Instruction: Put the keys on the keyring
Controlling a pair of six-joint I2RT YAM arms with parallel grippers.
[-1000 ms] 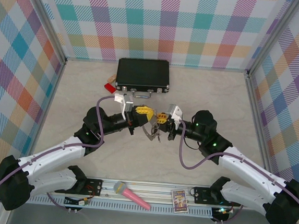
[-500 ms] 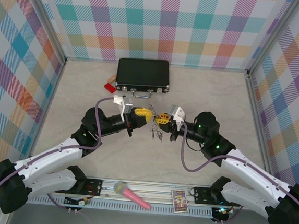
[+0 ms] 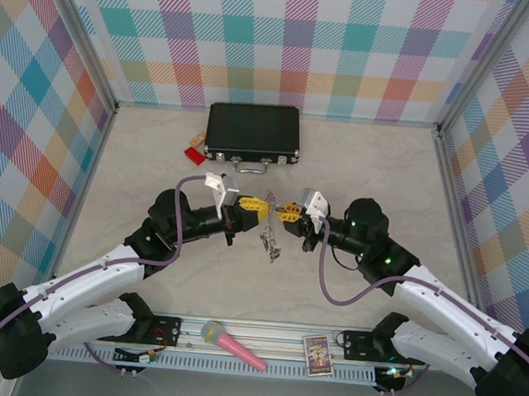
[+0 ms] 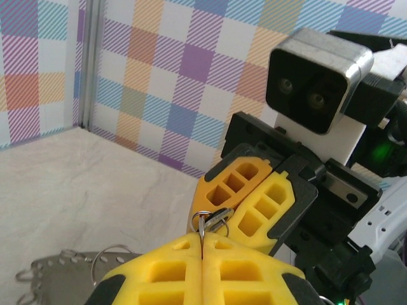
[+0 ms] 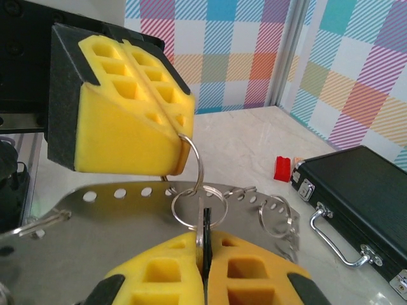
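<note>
My left gripper (image 3: 254,206) and right gripper (image 3: 288,209) meet tip to tip above the table's middle. The keyring (image 3: 269,235) hangs edge-on beneath them. In the left wrist view my left gripper (image 4: 202,244) is shut on a thin split ring, with a black-headed key (image 4: 222,218) just beyond it. In the right wrist view my right gripper (image 5: 203,244) is shut on that key (image 5: 204,223), which sits in a small split ring (image 5: 219,204). This ring links to the ring (image 5: 197,162) pinched by the left fingers (image 5: 127,127). The keyring (image 5: 127,254) shows behind as a grey perforated band.
A black case (image 3: 253,130) lies at the back, with a red block (image 3: 194,155) and a wooden piece (image 3: 196,138) at its left. A pink microphone (image 3: 233,344) and a small card (image 3: 318,354) rest on the near rail. Checked walls enclose the table.
The keyring has swung from lying slanted to hanging edge-on under the grippers. Both grippers have stayed shut and shifted only slightly.
</note>
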